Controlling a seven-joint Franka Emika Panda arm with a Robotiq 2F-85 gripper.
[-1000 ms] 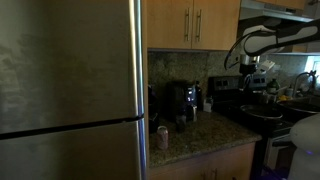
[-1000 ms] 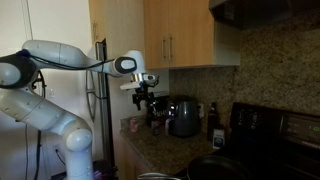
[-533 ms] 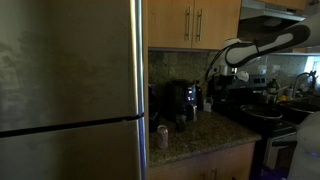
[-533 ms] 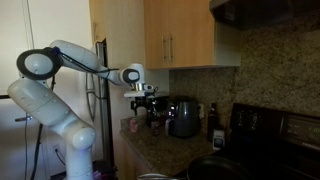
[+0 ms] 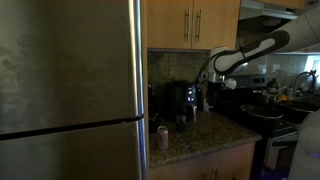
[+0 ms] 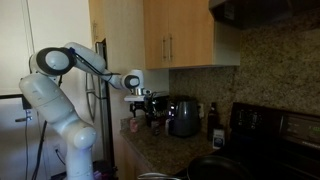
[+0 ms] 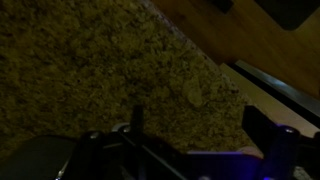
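One coffee maker [image 6: 183, 116] stands on the granite counter [image 6: 170, 150] against the back wall, below the wooden cabinets [image 6: 178, 35]. Just beside it the gripper [image 6: 150, 118] hangs pointing down, its jaws spread wide apart. Farther out, a can [image 5: 162, 137] sits near the counter's edge, beside the fridge [image 5: 70, 90].

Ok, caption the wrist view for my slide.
Open jaws frame speckled granite, with a wooden floor at the upper right.
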